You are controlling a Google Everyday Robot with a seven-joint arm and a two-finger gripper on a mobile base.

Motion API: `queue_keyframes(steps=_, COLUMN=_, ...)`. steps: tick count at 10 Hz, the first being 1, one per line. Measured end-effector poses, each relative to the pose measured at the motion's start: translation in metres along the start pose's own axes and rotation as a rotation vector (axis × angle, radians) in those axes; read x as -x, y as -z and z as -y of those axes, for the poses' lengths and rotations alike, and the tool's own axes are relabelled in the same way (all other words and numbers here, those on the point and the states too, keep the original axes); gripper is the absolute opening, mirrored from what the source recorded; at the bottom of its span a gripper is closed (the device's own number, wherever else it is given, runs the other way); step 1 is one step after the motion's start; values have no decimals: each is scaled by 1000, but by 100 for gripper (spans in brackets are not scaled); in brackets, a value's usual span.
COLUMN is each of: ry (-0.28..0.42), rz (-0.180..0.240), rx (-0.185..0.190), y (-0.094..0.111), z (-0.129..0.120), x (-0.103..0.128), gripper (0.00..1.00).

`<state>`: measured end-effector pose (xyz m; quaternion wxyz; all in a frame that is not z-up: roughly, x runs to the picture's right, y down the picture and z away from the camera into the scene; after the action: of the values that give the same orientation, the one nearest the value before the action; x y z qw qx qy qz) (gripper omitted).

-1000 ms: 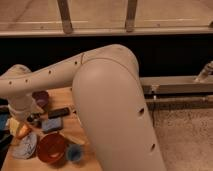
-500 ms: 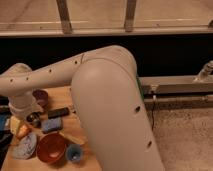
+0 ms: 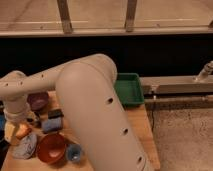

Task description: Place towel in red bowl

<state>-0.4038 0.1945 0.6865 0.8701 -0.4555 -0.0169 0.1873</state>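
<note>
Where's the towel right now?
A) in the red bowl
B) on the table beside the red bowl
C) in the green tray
B: the towel lies on the table beside the red bowl, while the gripper hangs just behind the towel.

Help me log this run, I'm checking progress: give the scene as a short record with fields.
hand: open, low over the left side of the table, near the towel, holding nothing
towel: lying on the table, left of the red bowl, not in it
red bowl: upright, near the front edge
blue cup: right of the red bowl
green tray: at the table's far right end
task: not yet done
</note>
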Motion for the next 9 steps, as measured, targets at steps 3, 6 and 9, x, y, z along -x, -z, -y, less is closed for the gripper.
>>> queue_keyframes(steps=3, ry=21, rz=2, rx=95, y=-32, z=-13, x=4, gripper=80)
queue_keyframes(steps=6, ry=-2, rz=10, rx=160, y=-61, z=-9, x=-4, gripper=80)
queue_keyframes(steps=9, ry=-32, rz=12, rx=183, y=-69, z=-3, x=-15, gripper=80)
